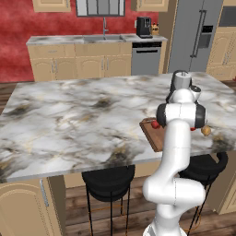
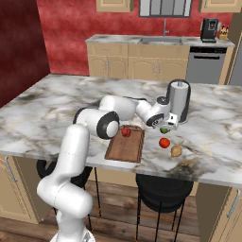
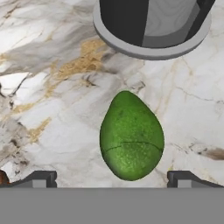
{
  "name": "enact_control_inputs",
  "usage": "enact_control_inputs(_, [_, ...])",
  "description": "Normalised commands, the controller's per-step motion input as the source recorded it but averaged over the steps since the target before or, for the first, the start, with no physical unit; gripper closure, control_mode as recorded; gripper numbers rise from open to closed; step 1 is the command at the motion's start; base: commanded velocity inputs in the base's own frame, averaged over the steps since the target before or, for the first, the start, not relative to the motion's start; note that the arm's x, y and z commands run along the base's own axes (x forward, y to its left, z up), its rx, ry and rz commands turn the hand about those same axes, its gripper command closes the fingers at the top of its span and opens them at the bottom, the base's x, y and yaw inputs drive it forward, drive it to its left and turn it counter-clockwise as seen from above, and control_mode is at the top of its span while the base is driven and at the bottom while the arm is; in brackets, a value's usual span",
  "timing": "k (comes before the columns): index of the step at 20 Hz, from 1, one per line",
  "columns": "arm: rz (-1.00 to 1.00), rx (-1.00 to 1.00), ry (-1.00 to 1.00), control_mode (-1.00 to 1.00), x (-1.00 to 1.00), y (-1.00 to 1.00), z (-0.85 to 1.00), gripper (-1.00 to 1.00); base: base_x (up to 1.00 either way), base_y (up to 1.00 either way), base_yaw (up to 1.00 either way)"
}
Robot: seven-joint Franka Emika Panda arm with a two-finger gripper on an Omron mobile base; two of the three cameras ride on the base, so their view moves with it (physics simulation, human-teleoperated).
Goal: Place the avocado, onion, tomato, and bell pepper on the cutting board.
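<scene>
Marble counter (image 3: 52,87): pebbled egg-shaped avocado (image 3: 131,138) between spread claw (image 3: 112,177) tips.

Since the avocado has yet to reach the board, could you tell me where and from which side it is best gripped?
Grip the avocado across its broad middle, coming straight down from above. It lies flat on the marble counter, its long axis running between the open gripper fingertips, so the jaws would likely close on its narrower width. The grey canister stands just beyond.

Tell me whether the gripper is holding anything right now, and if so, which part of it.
Nothing is held. The gripper is open, its fingertips standing wide on either side of the bright-green egg-shaped avocado, which lies on the marble counter.
</scene>
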Motion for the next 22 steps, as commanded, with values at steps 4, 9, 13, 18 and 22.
enact_control_inputs(4, [0.00, 0.00, 0.00, -1.00, 0.22, -0.10, -0.16, -1.00, 0.00, 0.00, 0.00])
enact_control_inputs(9, [0.00, 0.00, 0.00, -1.00, 0.20, -0.17, -0.15, -1.00, 0.00, 0.00, 0.00])
enact_control_inputs(13, [0.00, 0.00, 0.00, -1.00, 0.14, -0.12, -0.15, 1.00, 0.00, 0.00, 0.00])
enact_control_inputs(18, [0.00, 0.00, 0.00, -1.00, 0.05, 0.03, -0.03, 1.00, 0.00, 0.00, 0.00])
enact_control_inputs(22, [0.01, 0.01, -0.05, -1.00, -0.04, 0.08, 0.18, 1.00, 0.00, 0.00, 0.00])
